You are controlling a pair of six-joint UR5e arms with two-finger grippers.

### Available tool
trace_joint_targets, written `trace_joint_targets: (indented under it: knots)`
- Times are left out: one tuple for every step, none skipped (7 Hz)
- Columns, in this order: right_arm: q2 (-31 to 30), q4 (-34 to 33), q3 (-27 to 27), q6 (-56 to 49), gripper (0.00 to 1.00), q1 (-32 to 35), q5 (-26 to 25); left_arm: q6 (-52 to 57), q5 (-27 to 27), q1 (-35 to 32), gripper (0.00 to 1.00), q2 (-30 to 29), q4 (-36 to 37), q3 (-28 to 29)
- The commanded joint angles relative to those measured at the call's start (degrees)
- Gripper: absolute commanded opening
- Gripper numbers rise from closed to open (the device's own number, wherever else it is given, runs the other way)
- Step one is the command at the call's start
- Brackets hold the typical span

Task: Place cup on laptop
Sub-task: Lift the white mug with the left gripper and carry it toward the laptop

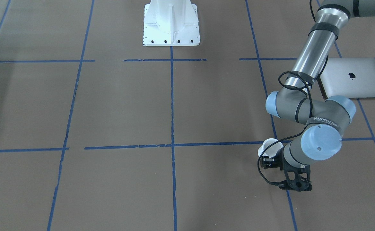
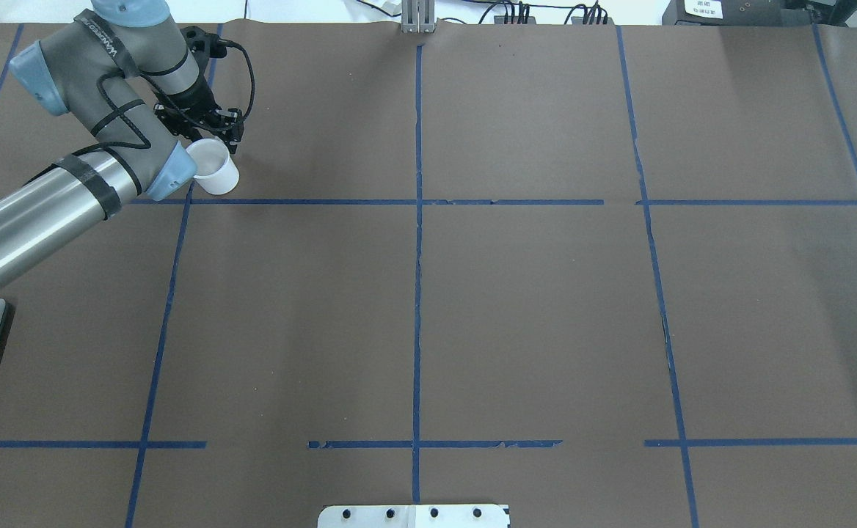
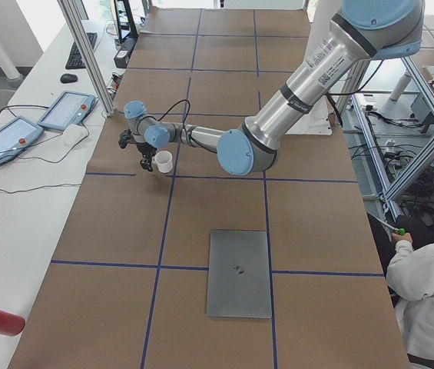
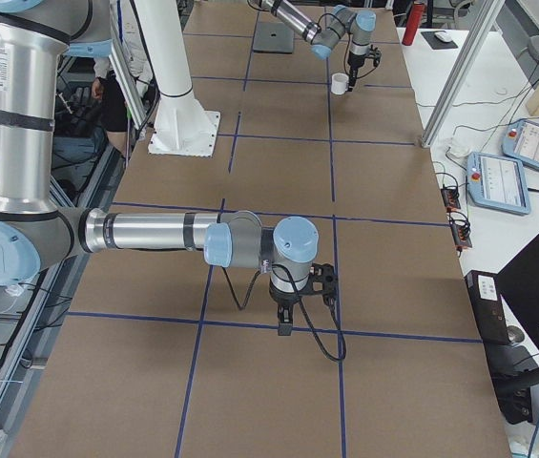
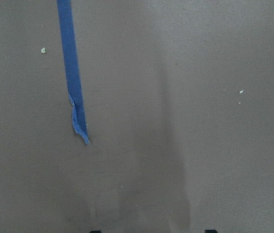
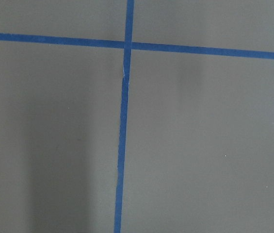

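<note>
**Left gripper** [image 1: 268, 162]: pointed down at the table, just beside the cup on the operators' side. The left wrist view shows two dark fingertips [image 5: 94, 231] at its lower edge, set well apart, with only bare table cover between them. Nothing is gripped.

**Right gripper** [image 4: 300, 310]: seen only in the right side view, pointed down near a crossing of tape lines. Whether its fingers are apart or together cannot be told.

**Cup** [image 1: 270, 147]: small and white, mouth up. It stands on the table at a blue tape line on the robot's left half, far from the base, next to the left arm's wrist joint. The handle cannot be made out.

**Laptop** [image 1: 354, 78]: silver-grey, lid closed, dark logo at its centre. It lies flat on the table on the robot's left side, nearer the base and well apart from the cup. The left arm's forearm passes over one corner.

**Table** [image 1: 126, 106]: brown cover marked into a grid with blue tape [image 1: 172, 106].

**Base plate** [image 1: 171, 24]: white, at the table's robot-side edge.
</note>
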Motion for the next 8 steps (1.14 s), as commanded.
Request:
trace_joint_targets:
  knots:
    - [0.00, -0.01, 0.00, 0.03, 1.00, 0.00, 0.00, 0.03, -4.18, 0.04, 0.00, 0.41, 1.06, -0.04]
    - [0.00, -0.01, 0.00, 0.03, 1.00, 0.00, -0.09, 0.03, -4.89, -0.31, 0.00, 0.32, 3.33, -0.39]
    - [0.00, -0.01, 0.00, 0.03, 1.00, 0.00, 0.00, 0.03, -6.72, -1.79, 0.00, 0.32, 4.57, -0.83]
    - [0.00, -0.01, 0.00, 0.03, 1.00, 0.00, 0.00, 0.12, -6.74, -3.80, 0.00, 0.15, 4.67, -1.01]
    - [0.00, -0.01, 0.00, 0.03, 1.00, 0.00, 0.00, 1.08, -6.74, -6.96, 0.00, 0.58, 6.24, -2.57]
    - [0.00, 0.08, 0.00, -0.06, 1.00, 0.00, 0.00, 7.09, -6.83, -9.77, 0.00, 3.11, 11.13, -6.85]
    - [0.00, -0.01, 0.00, -0.06, 1.00, 0.00, -0.09, 12.98, -6.74, -12.59, 0.00, 8.35, 17.44, -14.55]
    - [0.00, -0.01, 0.00, 0.03, 1.00, 0.00, -0.09, 18.70, -6.57, -16.27, 0.00, 12.41, 23.86, -22.03]
